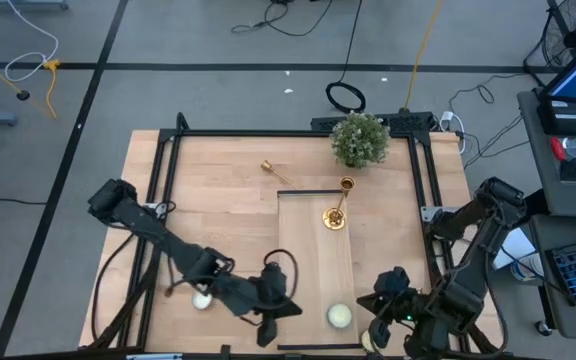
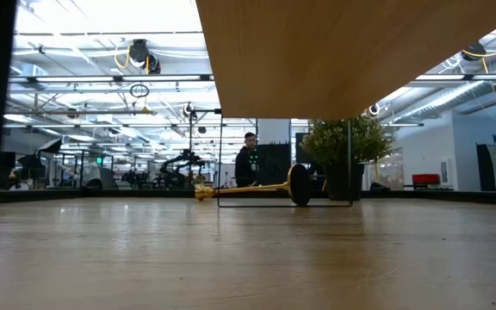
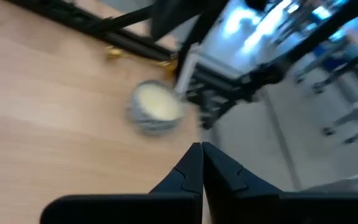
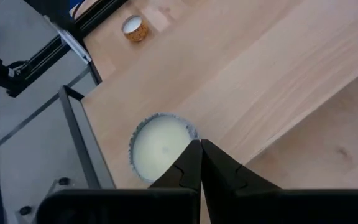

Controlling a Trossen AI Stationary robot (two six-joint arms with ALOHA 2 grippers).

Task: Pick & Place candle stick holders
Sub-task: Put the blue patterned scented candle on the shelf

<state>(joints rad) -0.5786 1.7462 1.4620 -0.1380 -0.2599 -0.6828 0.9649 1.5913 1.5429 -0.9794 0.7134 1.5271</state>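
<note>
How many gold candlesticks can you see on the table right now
2. One candlestick stands on the raised board near the plant; another candlestick lies flat on the table left of it. A third may be hidden.

Grey floor (image 1: 218,90) with dark lines, cables; bright ceiling lights (image 2: 102,17) overhead.

A pale board (image 2: 317,52) is blocking the upper low view, hiding both arms there. A third candle stick holder is not showing anywhere. The left wrist view is blurring a candle (image 3: 156,109). The right gripper (image 1: 376,340) is held in the air above the table near the front right.
</note>
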